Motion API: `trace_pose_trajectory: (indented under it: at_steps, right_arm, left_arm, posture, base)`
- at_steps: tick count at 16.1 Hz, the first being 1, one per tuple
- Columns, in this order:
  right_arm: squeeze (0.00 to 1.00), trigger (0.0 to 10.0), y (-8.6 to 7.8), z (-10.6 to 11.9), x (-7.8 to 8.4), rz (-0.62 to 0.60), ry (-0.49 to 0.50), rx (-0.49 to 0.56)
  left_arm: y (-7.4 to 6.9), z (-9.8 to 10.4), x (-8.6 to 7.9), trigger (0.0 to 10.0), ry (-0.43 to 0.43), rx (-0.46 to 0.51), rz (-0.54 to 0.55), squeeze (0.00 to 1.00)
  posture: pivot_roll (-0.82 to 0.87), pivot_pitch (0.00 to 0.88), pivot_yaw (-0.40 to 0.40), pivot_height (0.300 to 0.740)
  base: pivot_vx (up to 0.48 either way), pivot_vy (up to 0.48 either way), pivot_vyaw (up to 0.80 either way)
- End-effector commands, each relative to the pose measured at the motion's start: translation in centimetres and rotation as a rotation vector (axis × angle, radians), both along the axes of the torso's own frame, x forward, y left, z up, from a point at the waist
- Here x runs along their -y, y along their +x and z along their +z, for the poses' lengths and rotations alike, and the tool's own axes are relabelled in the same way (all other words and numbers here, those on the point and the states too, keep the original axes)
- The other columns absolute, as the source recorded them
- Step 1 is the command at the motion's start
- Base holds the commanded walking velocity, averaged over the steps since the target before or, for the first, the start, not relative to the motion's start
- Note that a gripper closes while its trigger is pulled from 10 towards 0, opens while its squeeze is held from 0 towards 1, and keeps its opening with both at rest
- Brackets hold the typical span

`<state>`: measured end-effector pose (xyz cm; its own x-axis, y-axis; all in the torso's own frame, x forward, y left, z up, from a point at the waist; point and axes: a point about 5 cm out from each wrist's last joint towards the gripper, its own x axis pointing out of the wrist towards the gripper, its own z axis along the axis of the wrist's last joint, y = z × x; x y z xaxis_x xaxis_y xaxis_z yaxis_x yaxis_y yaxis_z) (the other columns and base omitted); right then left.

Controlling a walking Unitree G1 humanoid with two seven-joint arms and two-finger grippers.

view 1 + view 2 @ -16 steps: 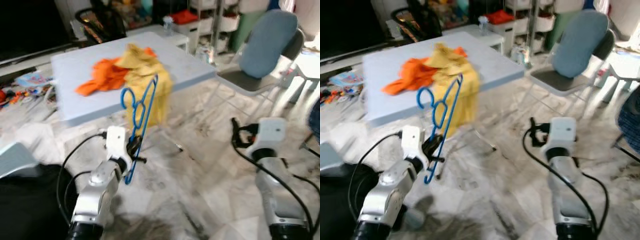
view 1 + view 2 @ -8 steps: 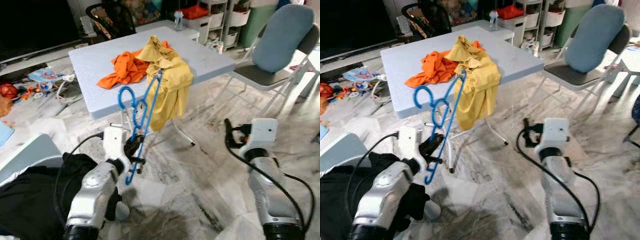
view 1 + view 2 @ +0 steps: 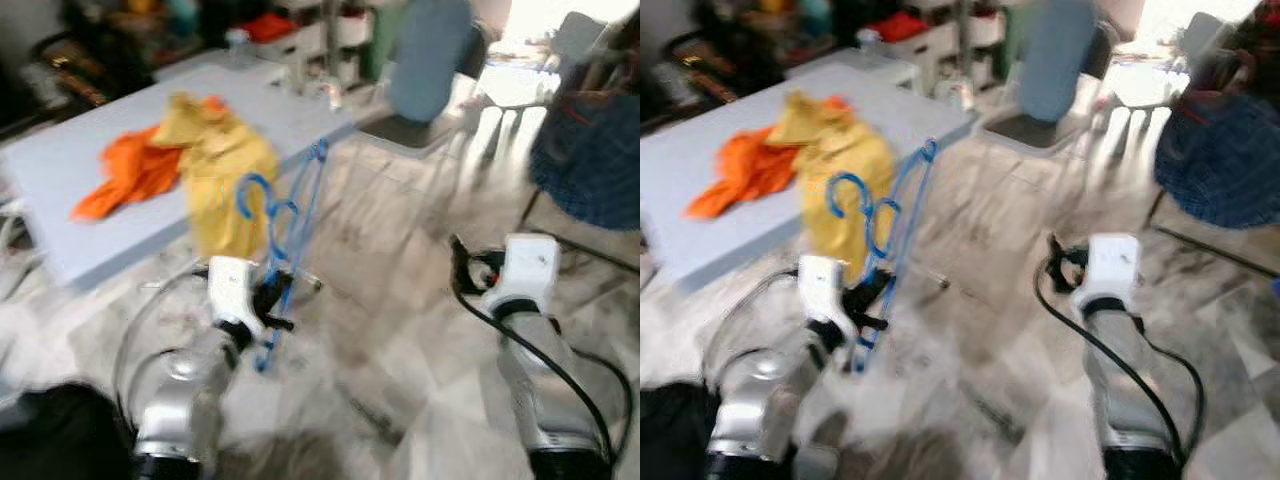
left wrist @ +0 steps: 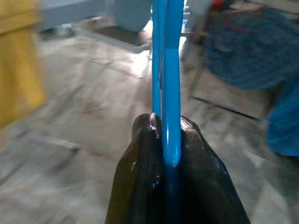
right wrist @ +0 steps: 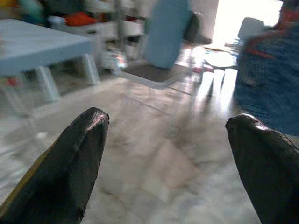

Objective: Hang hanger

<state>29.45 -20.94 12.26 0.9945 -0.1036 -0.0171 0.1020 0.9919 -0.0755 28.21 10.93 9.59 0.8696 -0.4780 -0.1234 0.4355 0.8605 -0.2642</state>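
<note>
Blurred frame. At left, a light blue table (image 3: 60,190) carries an orange cloth (image 3: 125,175) and a yellow garment (image 3: 225,175) draped over its edge. The left gripper (image 3: 270,298) is clamped on the lower bar of a thin blue plastic hanger (image 3: 290,215), hook uppermost. The right gripper (image 5: 173,163), spread wide, holds nothing above the marble floor (image 3: 390,300).

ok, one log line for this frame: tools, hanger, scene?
left tool: shut on blue hanger, held upright | right tool: open, empty | yellow shirt draped off table edge | view blurred
</note>
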Motion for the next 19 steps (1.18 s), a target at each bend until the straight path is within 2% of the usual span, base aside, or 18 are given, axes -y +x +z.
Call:
trace_pose_trajectory:
  at_steps: [1,5,7,11,14,15,17,19]
  right_arm:
    - [0.00,10.0,0.3,0.8,-0.9,0.028,0.008,0.031]
    - [0.00,10.0,0.2,0.6,-0.9,0.027,0.006,0.024]
    - [0.00,10.0,0.1,0.6,-0.9,0.027,0.004,0.023]
    - [0.00,10.0,0.2,0.6,-0.8,0.037,-0.005,0.022]
    - [0.00,10.0,0.4,0.7,-0.9,0.047,-0.011,0.022]
    - [0.00,10.0,0.7,0.8,-1.0,0.055,-0.014,0.020]
    - [0.00,10.0,0.8,0.9,-1.0,0.057,-0.003,0.022]
    - [0.00,10.0,0.8,0.8,-1.1,0.055,-0.005,0.011]
  left_arm:
    - [0.2,0.6,-0.9,10.0,0.010,0.025,0.014,0.00]
    - [0.0,0.5,-0.7,10.0,0.004,0.014,0.003,0.00]
    - [-0.2,0.3,-0.6,10.0,0.004,0.006,-0.003,0.00]
    - [-0.2,0.1,-0.4,10.0,-0.004,-0.006,-0.007,0.00]
    - [0.0,0.0,-0.5,10.0,-0.013,-0.024,0.043,0.00]
    - [0.1,0.1,-0.1,10.0,-0.048,-0.048,0.050,0.00]
    - [0.0,0.5,0.1,10.0,-0.084,-0.032,0.027,0.00]
    - [-0.1,0.4,0.2,10.0,-0.078,-0.029,0.008,0.00]
  posture:
    - [-0.15,0.000,0.091,0.740]
    - [-0.16,0.000,0.091,0.740]
    - [-0.16,0.000,0.091,0.740]
    - [-0.16,0.000,0.082,0.740]
    - [-0.15,0.000,0.073,0.740]
    - [-0.15,0.000,0.067,0.740]
    - [-0.15,0.000,0.065,0.740]
    - [-0.15,0.000,0.061,0.740]
  base:
    - [0.375,0.000,-0.80]
    - [0.369,0.000,-0.80]
    - [0.336,0.294,-0.68]
    - [0.308,0.292,0.00]
    - [0.000,0.095,0.00]
    - [0.000,0.000,0.00]
    - [0.000,0.000,0.00]
    - [0.000,0.401,-0.36]
